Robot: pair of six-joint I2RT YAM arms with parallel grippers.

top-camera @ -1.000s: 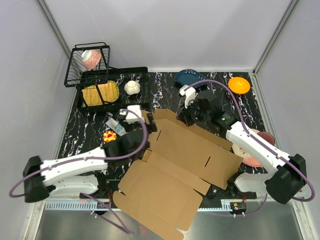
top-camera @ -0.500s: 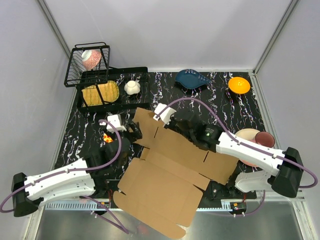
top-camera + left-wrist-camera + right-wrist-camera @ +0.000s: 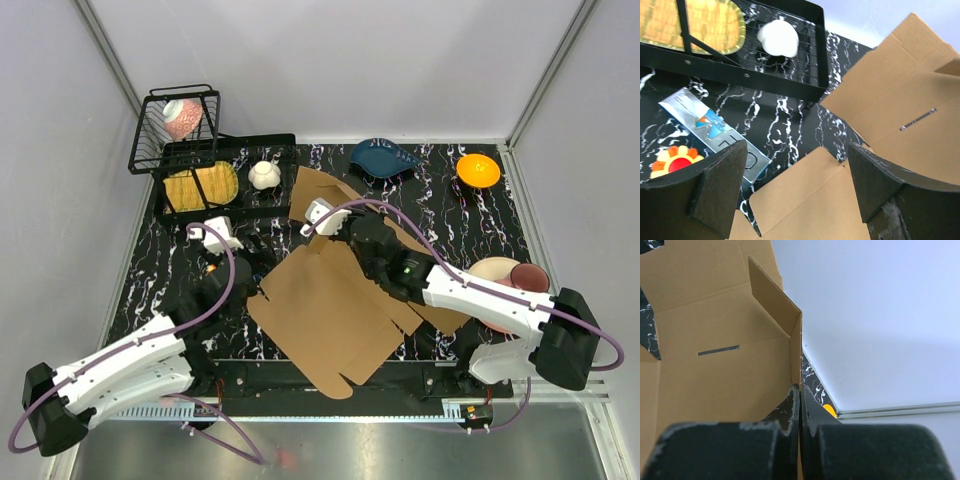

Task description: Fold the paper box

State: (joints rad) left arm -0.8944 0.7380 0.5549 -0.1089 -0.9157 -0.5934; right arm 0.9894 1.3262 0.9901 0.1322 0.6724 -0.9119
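The paper box (image 3: 325, 310) is a brown cardboard sheet lying in the middle of the table, with its far panel (image 3: 320, 190) lifted up. My right gripper (image 3: 333, 226) is shut on the edge of that raised panel; in the right wrist view the thin cardboard edge (image 3: 800, 365) runs up from between the closed jaws, beside a panel with a slit (image 3: 715, 340). My left gripper (image 3: 242, 272) is open at the sheet's left edge. In the left wrist view its fingers (image 3: 715, 190) straddle a flat flap (image 3: 810, 200), without touching it, and the raised panel (image 3: 900, 110) stands behind.
A silver-blue packet (image 3: 710, 132) and a sun-shaped piece (image 3: 672, 160) lie left of the sheet. A black rack (image 3: 215, 185) holds a yellow plate and a white object (image 3: 264, 175); a wire basket (image 3: 180, 125) stands behind. A blue dish (image 3: 385, 158), an orange (image 3: 478, 170) and pink bowls (image 3: 515, 275) are at the right.
My right gripper has swung the far panel up and toward the back. The whole sheet has slid away from the near table edge. My left arm has drawn back to the left.
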